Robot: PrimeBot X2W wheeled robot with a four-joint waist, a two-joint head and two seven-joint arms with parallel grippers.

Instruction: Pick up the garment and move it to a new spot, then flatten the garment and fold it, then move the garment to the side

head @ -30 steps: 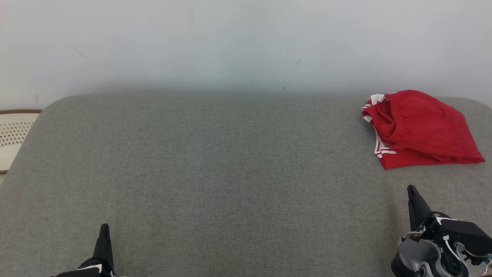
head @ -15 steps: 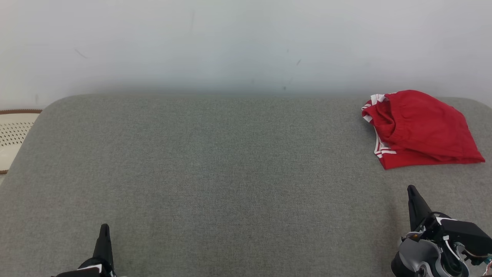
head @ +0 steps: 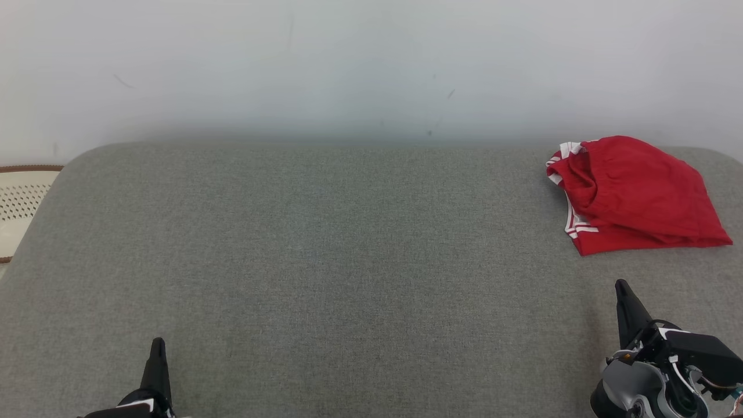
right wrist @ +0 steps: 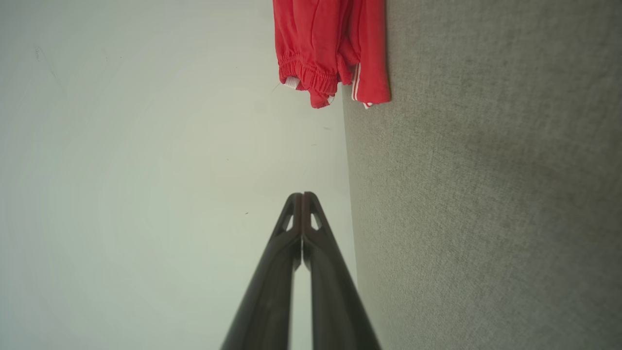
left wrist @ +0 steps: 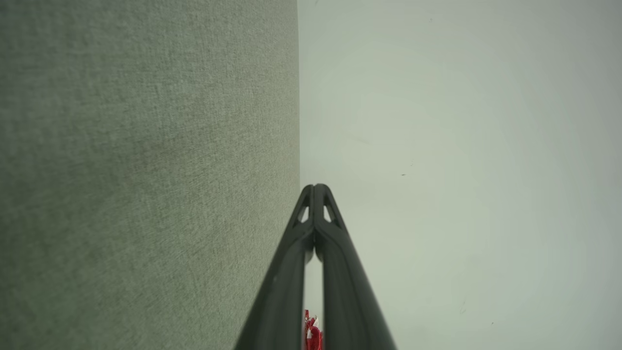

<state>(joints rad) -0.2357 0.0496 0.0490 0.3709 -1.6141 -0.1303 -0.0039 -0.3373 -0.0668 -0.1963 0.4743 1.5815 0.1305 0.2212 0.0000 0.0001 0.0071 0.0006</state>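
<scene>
Grey fabric surface (head: 325,261) against pale wall (head: 348,64)

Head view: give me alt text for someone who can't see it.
A bunched red garment with white stripes lies at the far right of a grey cushioned surface. The left gripper and right gripper, both shut and empty, sit at the bottom corners, clear of it.

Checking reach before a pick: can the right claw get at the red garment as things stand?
Likely yes. The red garment lies on the grey cushion ahead of the right claw, with only bare fabric between. The claw is shut, so it must open first.
</scene>
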